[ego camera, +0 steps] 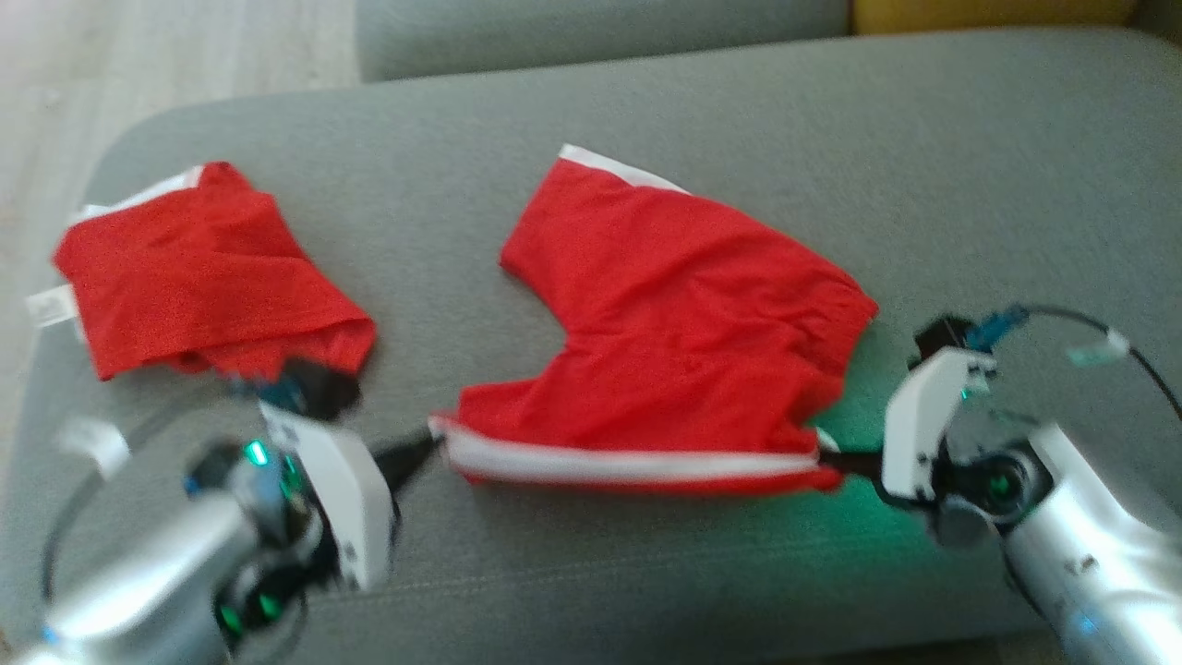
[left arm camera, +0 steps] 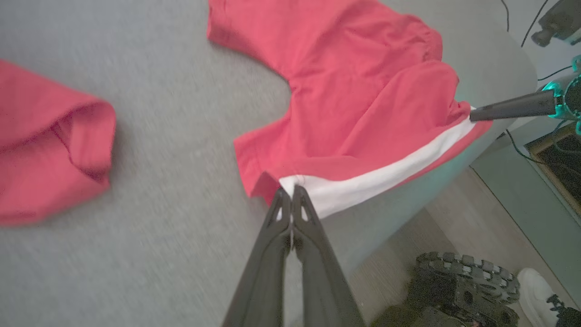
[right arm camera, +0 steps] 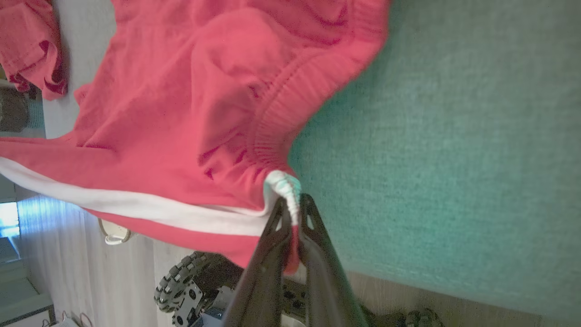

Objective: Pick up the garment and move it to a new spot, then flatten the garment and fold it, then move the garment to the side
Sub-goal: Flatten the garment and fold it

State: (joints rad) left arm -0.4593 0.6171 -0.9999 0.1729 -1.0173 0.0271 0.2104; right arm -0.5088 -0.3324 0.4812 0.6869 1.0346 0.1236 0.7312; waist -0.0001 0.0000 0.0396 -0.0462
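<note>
The garment (ego camera: 683, 314) is a pair of red shorts with a white side stripe, spread on the grey cushion (ego camera: 970, 185). Its striped edge lies nearest me, stretched between both grippers. My left gripper (ego camera: 434, 445) is shut on the left end of that stripe; in the left wrist view its tips (left arm camera: 290, 196) pinch the white corner of the garment (left arm camera: 363, 91). My right gripper (ego camera: 826, 454) is shut on the right end at the waistband. In the right wrist view its tips (right arm camera: 292, 206) clamp bunched white and red cloth of the garment (right arm camera: 181, 113).
A second red garment (ego camera: 203, 268) lies folded at the cushion's left end. The cushion's front edge runs just below the stripe, with wooden floor, the robot's treaded wheel (left arm camera: 467, 281) and a white shoe (left arm camera: 544, 290) beyond it. A yellow cushion (ego camera: 988, 11) sits at the far back.
</note>
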